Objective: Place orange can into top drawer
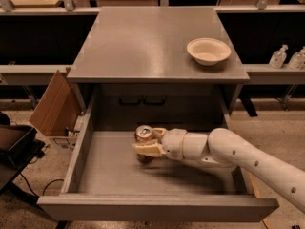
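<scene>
In the open top drawer (pixel 102 175) (grey cabinet (pixel 143 42), white bowl (pixel 208 50) near its right edge), the gripper (pixel 147 145) clamps the silver-topped orange can (pixel 143 132) toward the back edge.

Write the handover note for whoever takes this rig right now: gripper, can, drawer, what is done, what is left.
Gripper: the arm's two-finger gripper, shut on the orange can, a small cylindrical drink can with a silver top, held upright.
Place: both are inside the top drawer, a wide, shallow grey tray that is pulled open. They sit left of its middle.
Done: the can is in the drawer.
Left: I cannot tell whether the can touches the floor. Lower it if needed, release, withdraw the arm.
Aside: a round white bowl stands on the grey cabinet top.
</scene>
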